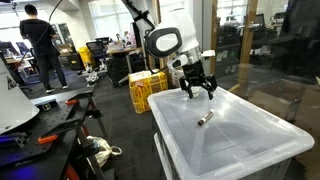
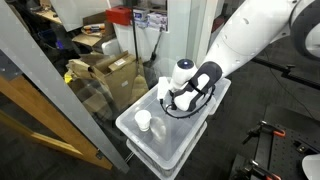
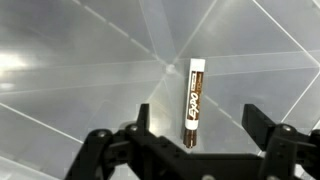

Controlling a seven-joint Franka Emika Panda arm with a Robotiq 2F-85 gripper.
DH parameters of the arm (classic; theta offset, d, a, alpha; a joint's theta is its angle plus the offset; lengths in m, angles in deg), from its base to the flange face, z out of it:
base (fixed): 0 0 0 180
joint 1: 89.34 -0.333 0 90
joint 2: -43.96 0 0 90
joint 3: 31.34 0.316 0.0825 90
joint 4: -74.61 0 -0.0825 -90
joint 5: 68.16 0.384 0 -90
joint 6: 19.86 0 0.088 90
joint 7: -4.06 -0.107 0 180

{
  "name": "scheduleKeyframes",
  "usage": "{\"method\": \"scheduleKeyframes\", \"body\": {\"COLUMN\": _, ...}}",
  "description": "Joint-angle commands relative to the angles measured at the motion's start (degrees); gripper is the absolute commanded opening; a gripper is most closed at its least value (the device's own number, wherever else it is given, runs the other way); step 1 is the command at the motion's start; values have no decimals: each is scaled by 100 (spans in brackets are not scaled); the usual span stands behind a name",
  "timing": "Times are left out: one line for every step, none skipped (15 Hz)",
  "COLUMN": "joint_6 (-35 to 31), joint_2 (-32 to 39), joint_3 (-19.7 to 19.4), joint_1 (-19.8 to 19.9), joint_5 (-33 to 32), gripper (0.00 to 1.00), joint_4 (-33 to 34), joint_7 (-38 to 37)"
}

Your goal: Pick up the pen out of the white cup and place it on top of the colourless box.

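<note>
Judged nearly finished: pen (image 3: 193, 100) laid flat at frame centre on colourless box (image 1: 255, 135); hovering above with claw (image 3: 196, 114) apart, empty; retreat only left.

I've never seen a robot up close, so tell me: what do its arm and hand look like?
The arm is glossy white with smooth, rounded segments. The hand is black, with two linked fingers. A black cable loops at the wrist.

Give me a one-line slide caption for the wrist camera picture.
Open claw hovering above a marker pen that lies flat on the clear box lid.
</note>
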Motion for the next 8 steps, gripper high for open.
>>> {"method": "scheduleKeyframes", "body": {"joint_6": -178, "joint_2": -478, "joint_3": -162, "joint_1": -336, "joint_5": 277, "gripper": 100, "joint_4": -640, "joint_7": 6}}
{"method": "scheduleKeyframes", "body": {"joint_6": -32, "joint_2": -112, "joint_3": -73, "joint_1": -191, "joint_5": 254, "gripper": 100, "joint_4": -179, "joint_7": 135}}
{"method": "scheduleKeyframes", "body": {"joint_6": -34, "joint_2": -171, "joint_3": -90, "joint_1": -244, "joint_5": 281, "gripper": 100, "joint_4": -270, "joint_7": 125}}
{"method": "scheduleKeyframes", "body": {"joint_6": -35, "joint_2": -221, "joint_3": -101, "joint_1": -272, "joint_5": 291, "gripper": 100, "joint_4": -337, "joint_7": 120}}
{"method": "scheduleKeyframes", "body": {"joint_6": -35, "joint_2": -249, "joint_3": -112, "joint_1": -285, "joint_5": 291, "gripper": 100, "joint_4": -373, "joint_7": 118}}
{"method": "scheduleKeyframes", "body": {"joint_6": -35, "joint_2": -264, "joint_3": -119, "joint_1": -285, "joint_5": 290, "gripper": 100, "joint_4": -389, "joint_7": 117}}
{"method": "scheduleKeyframes", "body": {"joint_6": -35, "joint_2": -269, "joint_3": -125, "joint_1": -285, "joint_5": 290, "gripper": 100, "joint_4": -397, "joint_7": 117}}
{"method": "scheduleKeyframes", "body": {"joint_6": -35, "joint_2": -270, "joint_3": -128, "joint_1": -285, "joint_5": 290, "gripper": 100, "joint_4": -403, "joint_7": 117}}
